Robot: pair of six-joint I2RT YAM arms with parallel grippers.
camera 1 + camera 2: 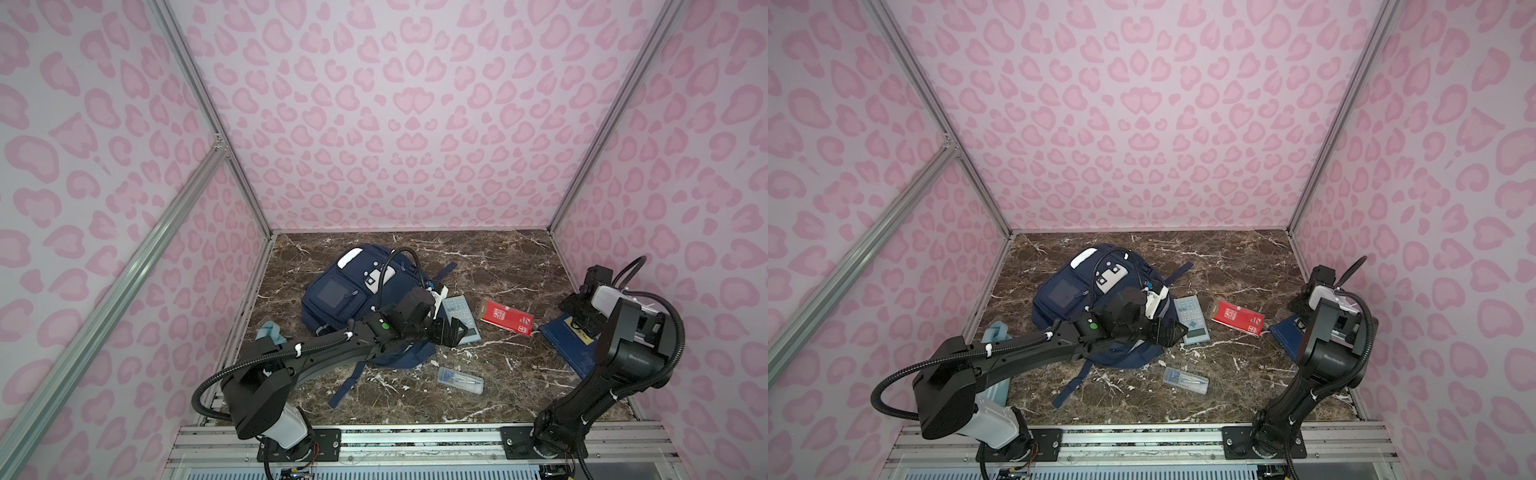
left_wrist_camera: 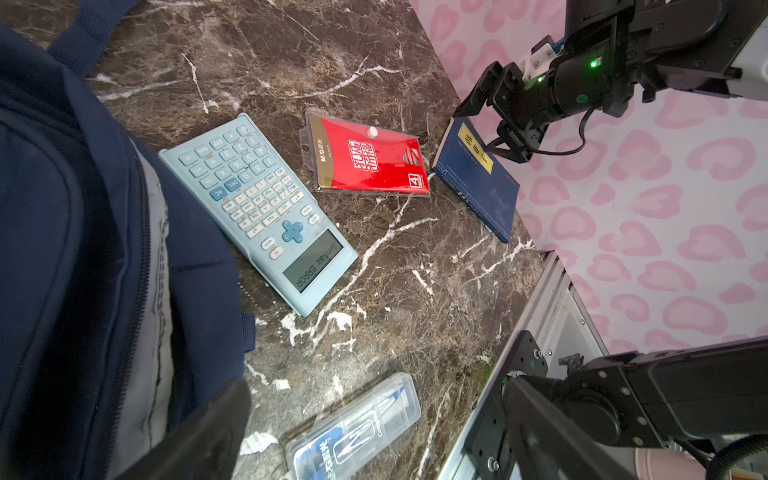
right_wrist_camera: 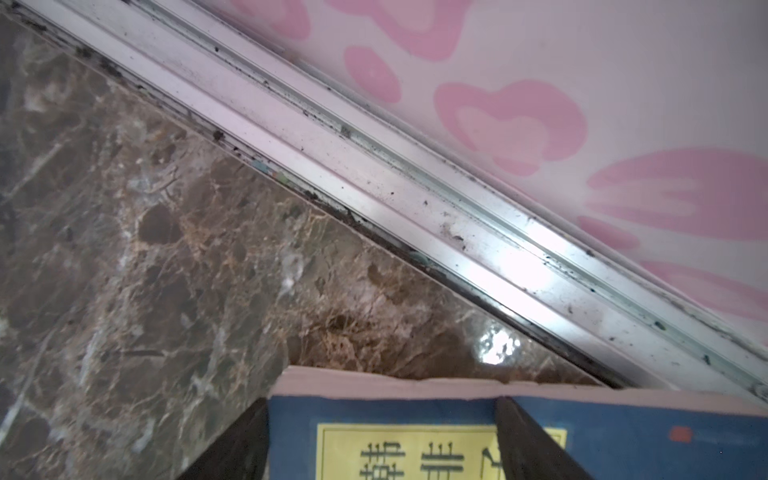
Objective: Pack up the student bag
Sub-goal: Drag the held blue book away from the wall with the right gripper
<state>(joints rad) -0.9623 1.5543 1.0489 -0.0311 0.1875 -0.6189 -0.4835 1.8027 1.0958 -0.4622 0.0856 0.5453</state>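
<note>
Student bag (image 1: 340, 299) lies flat on table (image 1: 498, 257), touching-close on left of L fingers (image 1: 454, 332). Its long axis runs far-to-near & grey-lined mouth faces them. L fingers spread wide, empty, over calculator (image 2: 257, 208), so L arm far nearer bag. Red pouch (image 2: 370, 162) sits btwn both arms' fingers. R fingers (image 1: 582, 326) spread, straddling blue book (image 2: 478, 195) end, well right of bag.

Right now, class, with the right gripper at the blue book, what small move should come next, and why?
Probably shut the right gripper on the blue book. Its jaws stand open astride the book's corner, one finger off the edge and one over the cover. Nothing is held, and the book lies outside the student bag.
</note>
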